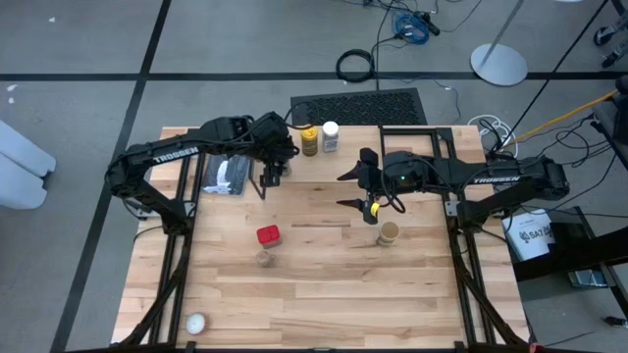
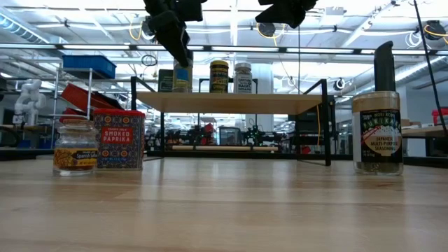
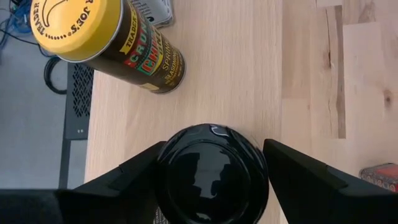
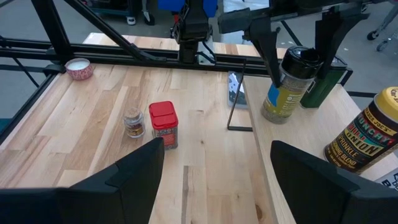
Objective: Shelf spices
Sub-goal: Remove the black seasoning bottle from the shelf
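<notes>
**Left wrist view: fingers on both sides of a black-lidded jar at the shelf**

Left wrist view puts the left gripper [image 3: 211,180] right over a round black lid, one dark finger [image 3: 124,180] on each side of the black-lidded jar [image 3: 211,171], closed in against it. Just beside it stands the yellow-lidded jar [image 3: 102,34] on the shelf [image 3: 249,74] plank. From overhead, the left arm reaches in from the table's left edge, elbow bent, wrist at the shelf's left end.

The right gripper [image 1: 361,190] hangs over the table's middle with its fingers spread wide and empty, its arm stretched in from the right side.

Count them up: on the shelf, four containers, the black-lidded jar, a dark green square tin [image 2: 165,80], the yellow-lidded jar and a white-lidded jar [image 2: 243,78]. Down on the table [image 1: 324,294], four more: one red tin [image 1: 268,235], one small jar [image 1: 263,258] just beside it, one small white-topped bowl near the front-left corner, and one tan-lidded jar [image 1: 389,233] well apart to the right.
</notes>
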`<state>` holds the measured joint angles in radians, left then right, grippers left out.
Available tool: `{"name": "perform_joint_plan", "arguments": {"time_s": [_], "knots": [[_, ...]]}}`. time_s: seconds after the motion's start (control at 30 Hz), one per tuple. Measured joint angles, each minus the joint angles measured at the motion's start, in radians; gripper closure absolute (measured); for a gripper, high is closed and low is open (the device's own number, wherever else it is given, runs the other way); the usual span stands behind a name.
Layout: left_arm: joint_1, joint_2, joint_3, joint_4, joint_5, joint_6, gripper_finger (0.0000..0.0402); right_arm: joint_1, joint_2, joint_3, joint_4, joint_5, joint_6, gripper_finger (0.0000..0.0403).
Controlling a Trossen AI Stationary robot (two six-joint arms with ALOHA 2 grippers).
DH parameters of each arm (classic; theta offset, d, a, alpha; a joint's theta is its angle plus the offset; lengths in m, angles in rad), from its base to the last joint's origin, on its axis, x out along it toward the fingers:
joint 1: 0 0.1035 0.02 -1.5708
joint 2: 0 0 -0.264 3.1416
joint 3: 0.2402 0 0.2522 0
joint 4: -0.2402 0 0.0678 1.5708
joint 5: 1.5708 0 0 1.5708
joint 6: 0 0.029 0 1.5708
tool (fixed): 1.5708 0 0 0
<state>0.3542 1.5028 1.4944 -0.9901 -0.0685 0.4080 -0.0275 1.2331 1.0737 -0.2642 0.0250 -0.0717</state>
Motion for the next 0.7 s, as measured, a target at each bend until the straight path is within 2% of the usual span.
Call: {"name": "perform_joint_plan", "arguments": {"time_s": [0.23,0.47,0.7], "knots": [[0.000,0.000,0.000,-0.011,0.001,-0.001,0.0135,0.000,0.000,0.000,0.000,0.000,0.000,0.0122],[0.000,-0.001,0.000,-0.013,0.009,-0.002,0.0178,0.000,0.000,0.000,0.000,0.000,-0.001,0.0122],[0.000,-0.003,0.000,-0.014,0.010,-0.003,0.0178,0.000,0.000,0.000,0.000,0.000,-0.001,0.0122]]}}
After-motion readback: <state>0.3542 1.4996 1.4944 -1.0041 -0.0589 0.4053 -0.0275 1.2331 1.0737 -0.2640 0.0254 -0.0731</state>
